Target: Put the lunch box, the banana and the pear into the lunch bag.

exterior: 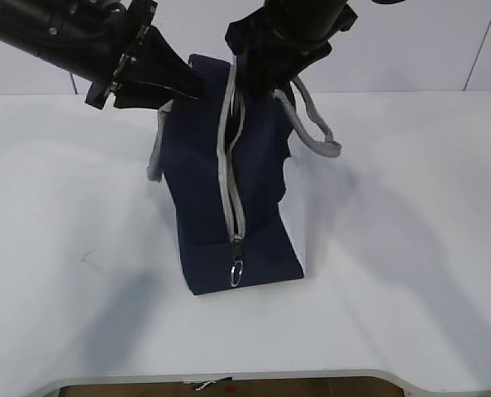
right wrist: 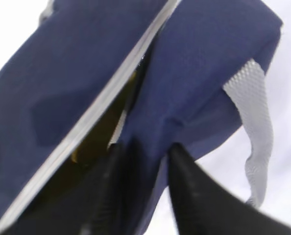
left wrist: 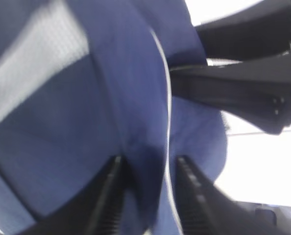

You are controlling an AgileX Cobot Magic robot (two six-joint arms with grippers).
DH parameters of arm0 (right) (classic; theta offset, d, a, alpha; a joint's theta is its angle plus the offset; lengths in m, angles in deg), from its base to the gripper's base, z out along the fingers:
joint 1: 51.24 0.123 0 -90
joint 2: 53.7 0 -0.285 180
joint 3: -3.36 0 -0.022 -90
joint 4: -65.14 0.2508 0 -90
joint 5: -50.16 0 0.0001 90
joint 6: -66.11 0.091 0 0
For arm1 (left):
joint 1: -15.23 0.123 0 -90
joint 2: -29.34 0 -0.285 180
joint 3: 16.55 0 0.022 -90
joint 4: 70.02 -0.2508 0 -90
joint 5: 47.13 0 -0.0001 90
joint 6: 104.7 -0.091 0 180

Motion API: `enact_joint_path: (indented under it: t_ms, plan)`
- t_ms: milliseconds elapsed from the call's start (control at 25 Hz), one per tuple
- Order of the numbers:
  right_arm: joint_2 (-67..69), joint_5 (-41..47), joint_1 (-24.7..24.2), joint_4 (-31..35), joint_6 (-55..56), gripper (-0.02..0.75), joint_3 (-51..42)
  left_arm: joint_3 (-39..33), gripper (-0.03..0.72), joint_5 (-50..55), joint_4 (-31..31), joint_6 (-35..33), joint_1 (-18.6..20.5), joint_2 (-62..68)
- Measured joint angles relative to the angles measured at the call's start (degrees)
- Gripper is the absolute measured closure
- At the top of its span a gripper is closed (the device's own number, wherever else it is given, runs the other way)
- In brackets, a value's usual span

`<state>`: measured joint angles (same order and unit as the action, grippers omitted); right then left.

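Lunch bag [exterior: 204, 190] stands upright, zipper [exterior: 231, 165] running top to bottom (ring pull lowest); both grippers are releasing its fabric

White table [exterior: 411, 248], navy lunch bag [exterior: 204, 198] standing on it near the middle, zipper ring [exterior: 237, 271] toward the front edge

My left claw [exterior: 183, 87] and right claw [exterior: 266, 62] partly mask the lunch bag [exterior: 204, 182] top in the exterior view. Inside the bag's slit, something yellow [right wrist: 94, 142] shows; banana or pear, I cannot tell. Both wrist views are blurred, and my fingers [left wrist: 106, 196] run off the bottom edge.
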<state>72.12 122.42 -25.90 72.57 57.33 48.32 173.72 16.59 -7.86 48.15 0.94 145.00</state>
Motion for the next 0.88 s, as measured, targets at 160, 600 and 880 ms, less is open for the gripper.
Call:
enact_joint_path:
  t_ms: [160,600,880]
  plan:
    - [-0.74,0.00,0.00,0.00,0.19,0.299,0.00,0.00,0.363,2.30,-0.67,-0.81,0.00,0.00]
    - [-11.40,-0.04,0.00,1.06,0.74,0.278,0.00,0.00,0.351,5.12,-10.93,-1.39,0.21,-6.93]
    - [-18.03,-0.04,0.00,1.34,1.07,0.278,-1.93,0.00,0.353,5.85,-20.11,2.05,0.21,-8.91]
